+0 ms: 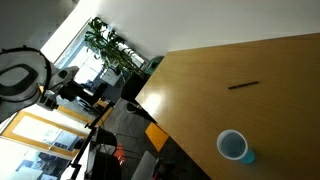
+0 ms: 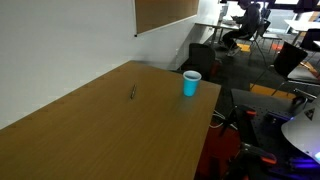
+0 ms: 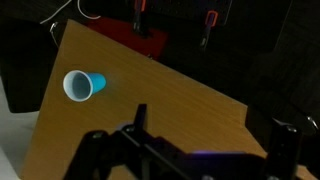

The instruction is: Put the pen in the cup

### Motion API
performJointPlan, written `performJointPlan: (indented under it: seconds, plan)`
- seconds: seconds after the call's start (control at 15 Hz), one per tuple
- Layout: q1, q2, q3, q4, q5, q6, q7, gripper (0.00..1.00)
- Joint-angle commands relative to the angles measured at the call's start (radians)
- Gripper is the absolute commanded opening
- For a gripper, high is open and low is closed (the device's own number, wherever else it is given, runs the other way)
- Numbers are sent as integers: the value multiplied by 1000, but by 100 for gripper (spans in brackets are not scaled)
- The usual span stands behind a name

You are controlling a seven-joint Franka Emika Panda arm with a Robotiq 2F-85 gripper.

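Observation:
The thin black pen (image 1: 243, 85) lies flat on the wooden table (image 1: 280, 110), well apart from the cup; it also shows in an exterior view (image 2: 132, 92). The light blue cup (image 1: 234, 146) with a whitish inside stands upright near the table's edge, and shows in an exterior view (image 2: 191, 83) and at the left of the wrist view (image 3: 82, 85). My gripper (image 3: 212, 130) shows in the wrist view and in an exterior view, high above the table, its two fingers wide apart with nothing between them. The pen is out of the wrist view.
The table's edge runs close by the cup (image 2: 215, 100). Beyond it are office chairs (image 2: 203, 57) and potted plants (image 1: 110, 45). Red clamps (image 3: 210, 22) sit on the black stand beside the table in the wrist view.

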Motion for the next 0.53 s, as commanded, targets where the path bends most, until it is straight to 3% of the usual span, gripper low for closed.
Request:
performJointPlan:
  seconds: [0.0, 0.47]
  plan:
    - [7, 32, -20, 15, 13, 43, 41, 100]
    - [-46, 182, -24, 79, 42, 210, 279, 100]
